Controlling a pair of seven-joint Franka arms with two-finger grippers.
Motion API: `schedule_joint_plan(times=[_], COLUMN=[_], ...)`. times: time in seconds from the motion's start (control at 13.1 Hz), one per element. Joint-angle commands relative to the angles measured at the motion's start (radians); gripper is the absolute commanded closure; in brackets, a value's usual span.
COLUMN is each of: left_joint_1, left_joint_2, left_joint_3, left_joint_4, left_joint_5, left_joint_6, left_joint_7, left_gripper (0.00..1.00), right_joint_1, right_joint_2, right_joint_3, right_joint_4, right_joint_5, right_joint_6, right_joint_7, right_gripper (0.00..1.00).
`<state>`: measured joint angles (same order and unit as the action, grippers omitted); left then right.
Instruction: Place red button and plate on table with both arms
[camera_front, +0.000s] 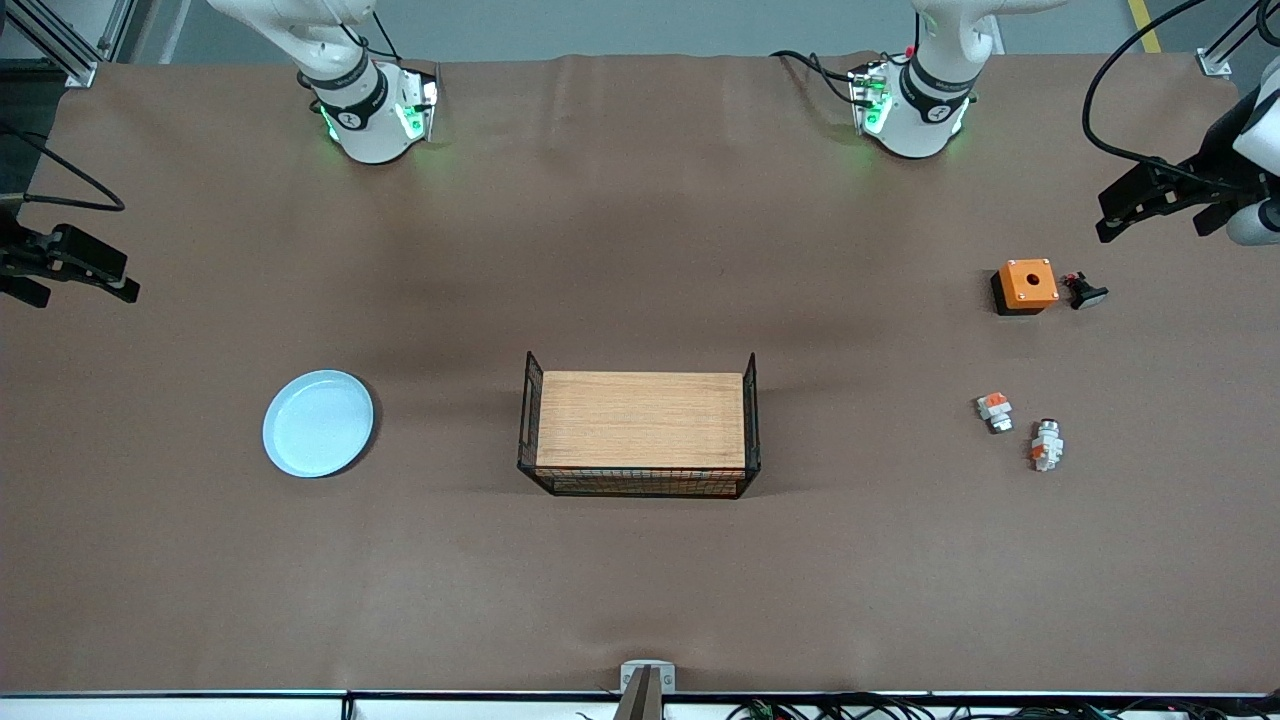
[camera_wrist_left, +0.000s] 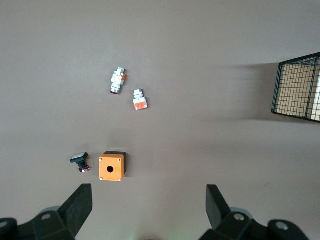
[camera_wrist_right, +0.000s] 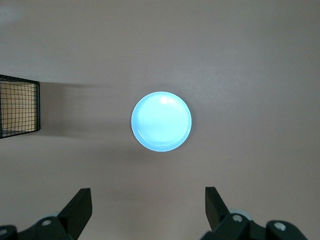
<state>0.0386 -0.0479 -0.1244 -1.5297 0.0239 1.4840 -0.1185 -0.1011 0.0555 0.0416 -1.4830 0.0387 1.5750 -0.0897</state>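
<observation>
The pale blue plate (camera_front: 318, 423) lies flat on the brown table (camera_front: 640, 580) toward the right arm's end; it also fills the middle of the right wrist view as the plate (camera_wrist_right: 161, 121). The red button (camera_front: 1046, 444), white with an orange patch and a silvery end, lies toward the left arm's end, seen from above as the red button (camera_wrist_left: 118, 80). My left gripper (camera_wrist_left: 149, 200) hangs open and empty high over the table near the orange box. My right gripper (camera_wrist_right: 148, 200) hangs open and empty, high over bare table beside the plate.
A black wire basket with a wooden floor (camera_front: 640, 430) stands mid-table. Near the red button lie a squarish orange-and-white block (camera_front: 994, 410), an orange box (camera_front: 1026, 285) with a hole, and a black push-button (camera_front: 1086, 293). Cables trail at the table's ends.
</observation>
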Motion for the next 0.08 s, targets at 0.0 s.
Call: schedule_joint_plan(times=[0.0], left_joint_1=[0.003], left_joint_2=[-0.004], left_joint_3=[0.0], left_joint_4=[0.011], left_joint_5=[-0.016], left_joint_6=[-0.028], left_joint_7=[0.01], left_gripper=[0.0], right_joint_1=[-0.002], right_joint_2=[0.006], right_joint_3=[0.009], right_joint_4=[0.03], right_joint_5=[-0.011], right_joint_6=[-0.016], right_joint_7=[-0.005], right_gripper=[0.0])
